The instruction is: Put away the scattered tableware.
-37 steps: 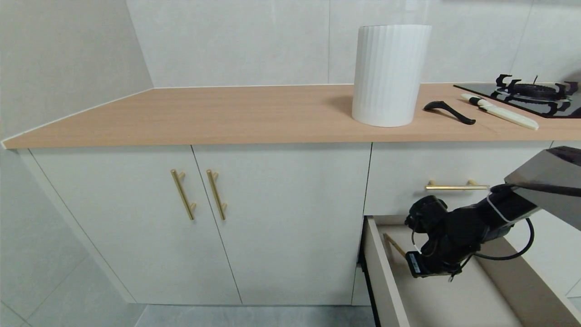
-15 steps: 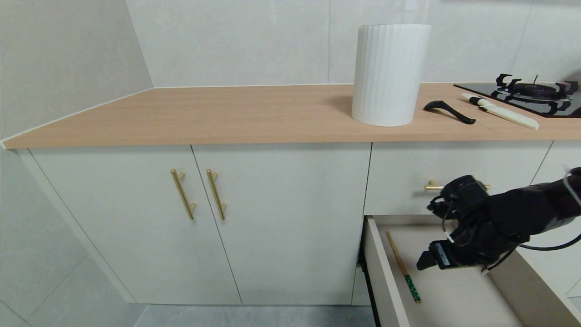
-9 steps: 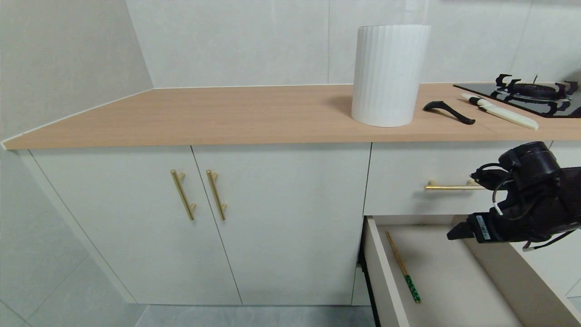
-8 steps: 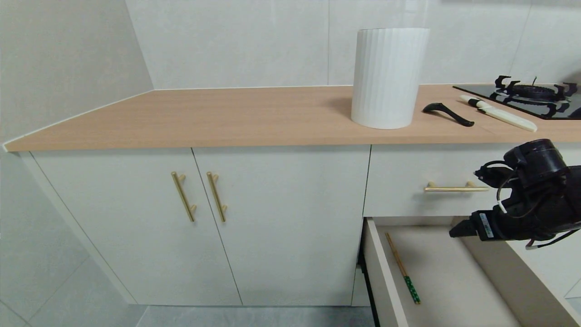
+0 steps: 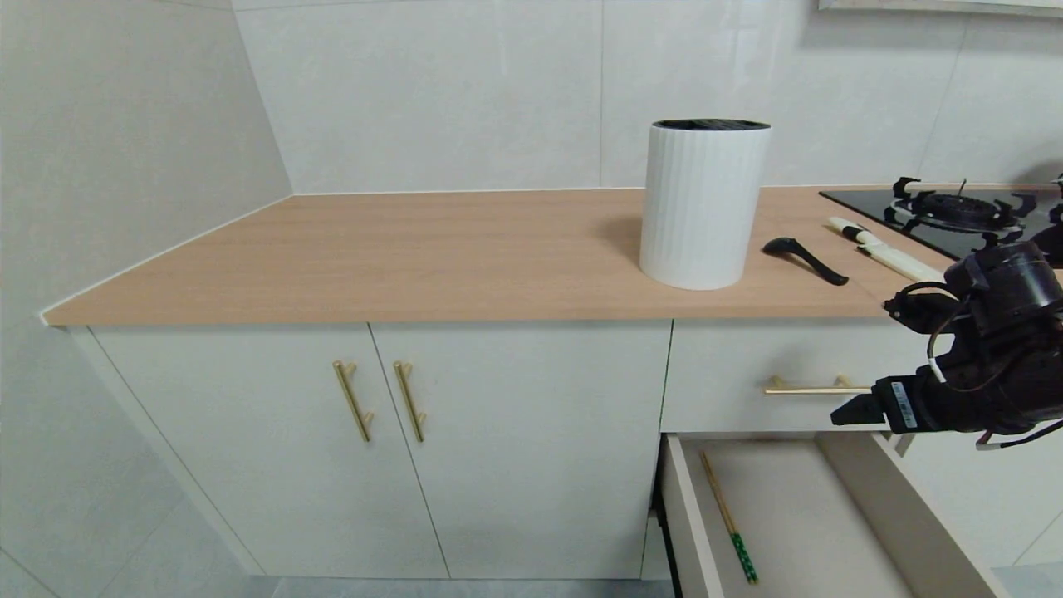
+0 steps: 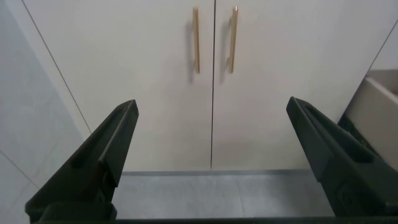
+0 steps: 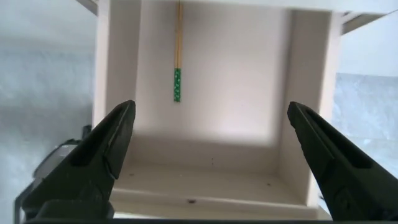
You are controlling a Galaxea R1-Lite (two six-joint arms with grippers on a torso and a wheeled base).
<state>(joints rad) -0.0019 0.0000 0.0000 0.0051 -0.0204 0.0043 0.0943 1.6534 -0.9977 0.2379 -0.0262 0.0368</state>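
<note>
The right gripper [image 7: 210, 109] hangs with its fingers [image 7: 112, 149] apart and empty. It has lifted out of the drawer [image 5: 688, 515], leaving the chopstick [image 7: 178, 56] on the drawer floor below them. The left gripper [image 6: 211, 106] is spread too. Up beyond the right fingers, a black spoon [image 5: 804, 257] and a knife [image 5: 884, 253] wait on the counter [image 5: 415, 249], likely next.

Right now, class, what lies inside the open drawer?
A wooden chopstick with a green end lies on the floor of the open drawer, near its left wall. The rear, tucked beneath the closed drawer above, is hidden.
</note>
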